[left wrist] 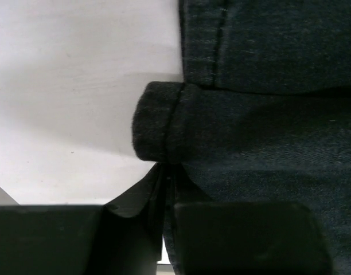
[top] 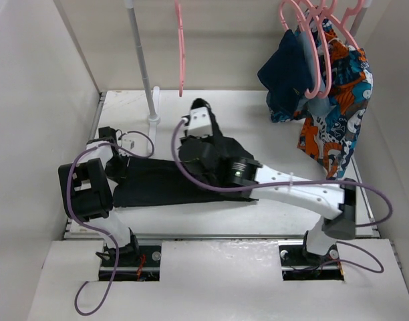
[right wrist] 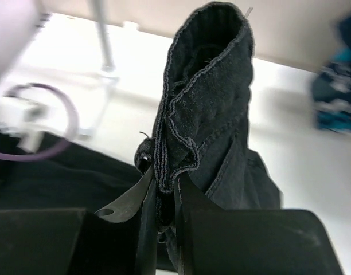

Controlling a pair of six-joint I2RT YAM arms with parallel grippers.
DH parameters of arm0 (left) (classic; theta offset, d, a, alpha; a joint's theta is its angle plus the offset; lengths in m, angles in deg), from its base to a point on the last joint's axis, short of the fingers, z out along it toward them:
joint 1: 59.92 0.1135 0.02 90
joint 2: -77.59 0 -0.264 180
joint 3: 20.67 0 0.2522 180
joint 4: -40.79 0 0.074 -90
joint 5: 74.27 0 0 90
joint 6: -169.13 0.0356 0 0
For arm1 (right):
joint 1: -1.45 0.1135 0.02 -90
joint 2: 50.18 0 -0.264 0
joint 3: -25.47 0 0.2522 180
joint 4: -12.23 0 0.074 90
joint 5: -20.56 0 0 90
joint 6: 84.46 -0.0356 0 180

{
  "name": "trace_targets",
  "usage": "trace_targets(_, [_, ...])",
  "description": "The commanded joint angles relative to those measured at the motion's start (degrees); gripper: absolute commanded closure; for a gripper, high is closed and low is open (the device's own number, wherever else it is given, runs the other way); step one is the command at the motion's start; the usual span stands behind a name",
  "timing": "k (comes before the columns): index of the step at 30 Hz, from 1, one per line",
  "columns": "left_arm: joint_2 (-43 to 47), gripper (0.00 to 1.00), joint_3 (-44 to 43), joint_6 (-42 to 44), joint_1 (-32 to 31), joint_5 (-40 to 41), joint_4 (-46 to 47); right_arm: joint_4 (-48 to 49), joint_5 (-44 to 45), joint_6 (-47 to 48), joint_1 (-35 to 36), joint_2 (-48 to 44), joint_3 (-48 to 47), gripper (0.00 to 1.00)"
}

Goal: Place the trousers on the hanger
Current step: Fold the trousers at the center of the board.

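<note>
Gripping is the word right now: the trousers point(top: 158, 187) lie spread along the table point(top: 191, 217), dark and flat for most of their length, and both arms have hold of them. In the right wrist view, the right gripper point(right wrist: 164, 226) is clamped on a thick fold of the black cloth, which stands up above its fingers in a bunched, seamed ridge. On the left wrist view, the left gripper point(left wrist: 164, 229) is pinched tight on the fabric just below a rolled hem, right at the garment's edge where it meets bare table.

We judge this to be the pick-up step, with the cloth secured at two places and a good part of it lifted high by the right gripper. The hanger point(top: 181, 50) hangs empty from the back rail, beside the rack pole point(top: 141, 60) and well apart from the trousers.

What we need next is a fold on the table, the right gripper carrying its end over to the left, before we drape the trousers over the hanger's lower bar. Off to the right, the navy garment point(top: 288, 73) and the patterned cloth point(top: 338, 120) hang on their own hangers, clear of our path.
</note>
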Motion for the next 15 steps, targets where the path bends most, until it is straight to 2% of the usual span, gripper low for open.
trace_targets(1, [0.91,1.00,1.55,0.18,-0.76,-0.97,3.08,13.68,-4.82,3.91,0.94,6.11,-7.53,1.00])
trace_targets(5, [0.91,1.00,2.07,0.18,-0.76,-0.97,3.70,16.04,-13.25,6.02,2.08,14.46,-16.05,1.00])
trace_targets(9, [-0.23,1.00,1.46,0.18,-0.76,-0.97,3.70,16.66,-22.75,6.02,2.08,22.45,-19.76,1.00])
trace_targets(10, [-0.24,0.97,0.85,-0.60,-0.76,-0.97,3.70,16.66,-23.89,6.02,2.08,23.52,-20.29,1.00])
trace_targets(11, [-0.24,0.89,-0.03,-0.61,-0.76,-0.97,3.09,16.66,-25.65,6.02,2.08,24.57,-20.29,1.00])
trace_targets(13, [-0.24,0.66,-1.52,-2.09,1.25,-2.37,1.95,16.66,-26.98,6.02,2.08,26.85,-19.77,1.00])
trace_targets(14, [-0.24,0.51,-3.62,-2.10,2.13,-4.29,1.25,16.66,-26.98,6.02,2.08,27.57,-19.76,1.00])
trace_targets(15, [-0.24,0.45,-4.60,-2.97,2.92,-4.91,0.02,16.66,-27.59,6.02,2.08,28.27,-19.76,1.00])
